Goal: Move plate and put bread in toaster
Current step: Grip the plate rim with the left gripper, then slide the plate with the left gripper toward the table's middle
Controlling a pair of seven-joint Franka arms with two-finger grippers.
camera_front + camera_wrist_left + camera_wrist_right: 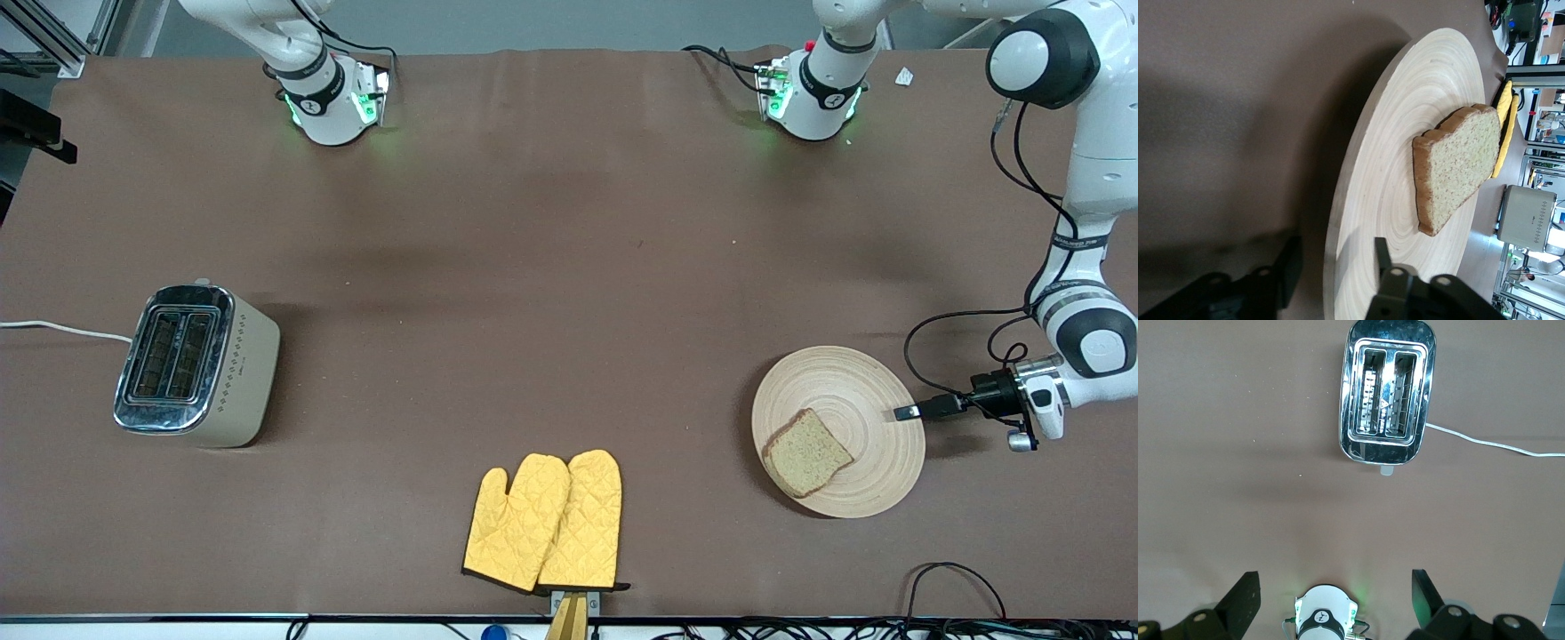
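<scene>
We see the plate lying flat on the table at the left arm's end, nearer the front camera than the arm bases. The bread lies flat on the plate, on the part of it nearest the front camera and toward the toaster's end, its crust not reaching past the rim.

The left gripper is down at table height at the plate's rim, on the side away from the toaster. In the left wrist view one finger sits over the plate's top face and the other finger sits outside, beside the rim's outer edge, so the rim stands between them. The gap between the fingers is about half open and narrowing, but we cannot tell whether they actually press on the wood, so we cannot say that the plate is gripped. The bread lies well clear of those fingers.

The toaster stands upright at the right arm's end of the table, well apart from the plate, its two slots facing up and its white cord running off the table's edge. A pair of yellow oven mitts lies between toaster and plate, nearer the front camera than both.

The right gripper hangs high over the table, waiting, with the toaster and the right arm's own base below it. Its fingers stand wide apart and hold nothing.
</scene>
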